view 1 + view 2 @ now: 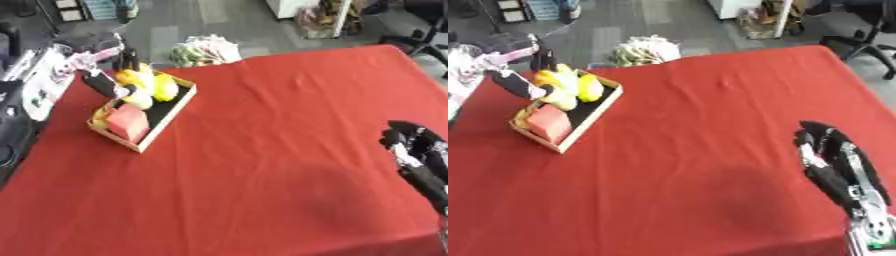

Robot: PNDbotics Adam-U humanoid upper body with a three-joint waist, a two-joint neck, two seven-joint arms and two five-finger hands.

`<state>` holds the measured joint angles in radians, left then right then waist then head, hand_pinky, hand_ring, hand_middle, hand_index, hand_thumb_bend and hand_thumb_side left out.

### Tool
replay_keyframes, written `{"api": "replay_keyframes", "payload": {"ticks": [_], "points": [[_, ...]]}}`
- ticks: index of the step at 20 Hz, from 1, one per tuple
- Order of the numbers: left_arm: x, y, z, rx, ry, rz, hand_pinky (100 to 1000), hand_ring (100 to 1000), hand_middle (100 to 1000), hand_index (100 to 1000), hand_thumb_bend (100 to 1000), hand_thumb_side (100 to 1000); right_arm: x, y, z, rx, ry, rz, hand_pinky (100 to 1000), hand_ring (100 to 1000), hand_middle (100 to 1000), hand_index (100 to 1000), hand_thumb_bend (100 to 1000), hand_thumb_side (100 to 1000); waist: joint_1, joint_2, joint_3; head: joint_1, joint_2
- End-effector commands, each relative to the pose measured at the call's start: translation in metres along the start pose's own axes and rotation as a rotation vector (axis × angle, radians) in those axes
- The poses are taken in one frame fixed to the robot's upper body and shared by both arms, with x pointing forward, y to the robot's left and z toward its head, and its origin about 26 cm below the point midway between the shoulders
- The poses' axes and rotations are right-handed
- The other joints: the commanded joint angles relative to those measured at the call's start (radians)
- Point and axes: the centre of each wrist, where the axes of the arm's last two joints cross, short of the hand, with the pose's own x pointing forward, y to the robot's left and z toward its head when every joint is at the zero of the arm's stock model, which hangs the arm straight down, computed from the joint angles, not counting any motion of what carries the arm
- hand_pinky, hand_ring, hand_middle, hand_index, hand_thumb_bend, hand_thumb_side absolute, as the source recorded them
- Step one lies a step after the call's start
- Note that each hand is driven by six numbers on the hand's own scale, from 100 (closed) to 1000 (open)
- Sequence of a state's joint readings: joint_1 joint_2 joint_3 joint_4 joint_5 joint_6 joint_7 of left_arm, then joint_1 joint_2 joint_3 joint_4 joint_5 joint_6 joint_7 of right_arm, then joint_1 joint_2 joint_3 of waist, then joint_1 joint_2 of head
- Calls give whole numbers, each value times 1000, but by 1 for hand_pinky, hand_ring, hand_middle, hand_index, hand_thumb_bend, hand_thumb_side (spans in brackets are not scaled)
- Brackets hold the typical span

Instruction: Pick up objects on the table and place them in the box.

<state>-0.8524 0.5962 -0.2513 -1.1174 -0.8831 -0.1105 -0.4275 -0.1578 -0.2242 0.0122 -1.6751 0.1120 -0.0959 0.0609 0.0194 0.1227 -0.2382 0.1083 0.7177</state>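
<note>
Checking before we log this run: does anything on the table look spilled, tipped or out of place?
Nothing stands out. The box sits flat on the red cloth, askew to the table's edges, with the yellow items and pink block inside. The left hand is over it; the right hand rests at the right edge.

Grey floor (175, 30) lies beyond the red-clothed table (289, 125), with a black office chair (868, 30) at far right.

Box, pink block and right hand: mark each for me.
box (178, 107), left eye view, on its right wooden wall.
pink block (128, 121), left eye view, on its top face.
right hand (829, 150), right eye view, on the palm.
</note>
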Motion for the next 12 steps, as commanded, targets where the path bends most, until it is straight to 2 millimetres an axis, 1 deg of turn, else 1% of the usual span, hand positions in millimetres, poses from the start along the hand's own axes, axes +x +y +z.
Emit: {"api": "replay_keyframes", "payload": {"ticks": [1, 6, 8, 9, 12], "points": [[-3, 4, -3, 56, 36, -40, 704, 532, 498, 656, 307, 100, 5, -4, -4, -3, -20, 5, 760, 703, 662, 795, 100, 415, -2, -17, -1, -2, -3], [-1, -12, -12, 30, 18, -77, 719, 553, 522, 679, 331, 100, 5, -3, -4, -2, -19, 1, 760, 703, 662, 795, 100, 418, -4, -16, -7, -1, -3], [-1, -17, -14, 11, 14, -79, 726, 564, 535, 690, 361, 100, 5, -3, -4, -2, -19, 0, 760, 703, 662, 795, 100, 419, -4, -15, -10, -1, -3], [-1, -19, -15, 2, 12, -78, 731, 574, 546, 699, 382, 100, 5, -2, -4, -2, -18, 0, 760, 703, 662, 795, 100, 420, -4, -14, -11, 0, -3], [-2, -22, -16, -12, 9, -77, 734, 579, 553, 705, 396, 100, 4, -2, -3, -2, -16, 0, 760, 703, 662, 795, 100, 421, -5, -14, -12, 0, -2]]}}
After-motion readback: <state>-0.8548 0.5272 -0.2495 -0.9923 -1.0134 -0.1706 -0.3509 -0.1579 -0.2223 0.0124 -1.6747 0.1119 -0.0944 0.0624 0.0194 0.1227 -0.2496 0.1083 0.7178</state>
